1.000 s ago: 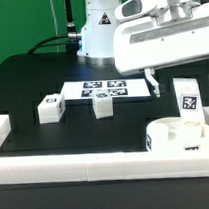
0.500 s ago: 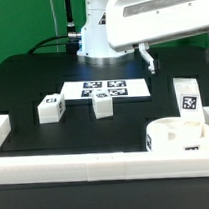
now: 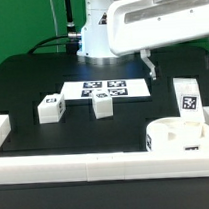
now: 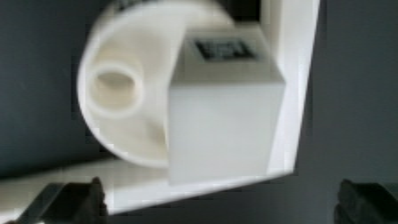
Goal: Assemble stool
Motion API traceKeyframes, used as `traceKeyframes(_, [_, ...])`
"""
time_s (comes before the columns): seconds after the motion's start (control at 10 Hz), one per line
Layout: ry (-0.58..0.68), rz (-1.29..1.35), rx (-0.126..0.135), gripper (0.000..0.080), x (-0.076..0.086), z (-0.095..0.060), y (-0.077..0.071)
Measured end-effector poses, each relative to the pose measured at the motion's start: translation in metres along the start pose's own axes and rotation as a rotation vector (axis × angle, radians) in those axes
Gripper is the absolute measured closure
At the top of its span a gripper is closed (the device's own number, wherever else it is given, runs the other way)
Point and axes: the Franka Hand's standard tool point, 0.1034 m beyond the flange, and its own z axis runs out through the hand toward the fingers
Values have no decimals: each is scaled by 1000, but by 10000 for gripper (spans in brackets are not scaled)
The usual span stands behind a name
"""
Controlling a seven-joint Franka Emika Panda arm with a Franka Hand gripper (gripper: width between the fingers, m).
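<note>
The jaws hung wide open and empty above the thick white round plastic seat [image 3: 178,138]. Its upright white blocky leg [image 3: 185,98] stood below, between them.

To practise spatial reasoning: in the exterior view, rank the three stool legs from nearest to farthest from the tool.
1. Upright leg, on the exterior view's right by the seat, just below the tool.
2. Middle leg, by the marker board.
3. Leftmost leg, at the exterior view's left.
</note>
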Motion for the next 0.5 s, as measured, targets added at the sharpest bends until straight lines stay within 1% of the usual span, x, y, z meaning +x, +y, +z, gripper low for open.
traceKeyframes(0.1, [-27, 6, 6, 151, 8, -3, 1])
traceKeyframes(0.2, [-126, 12, 14, 151, 1, -1, 0])
traceKeyframes(0.3, [-198, 15, 22, 151, 0, -2, -1])
traceKeyframes(0.4, [-232, 17, 26, 151, 1, -2, -2])
traceKeyframes(0.5, [-316, 5, 28, 151, -5, -2, -2])
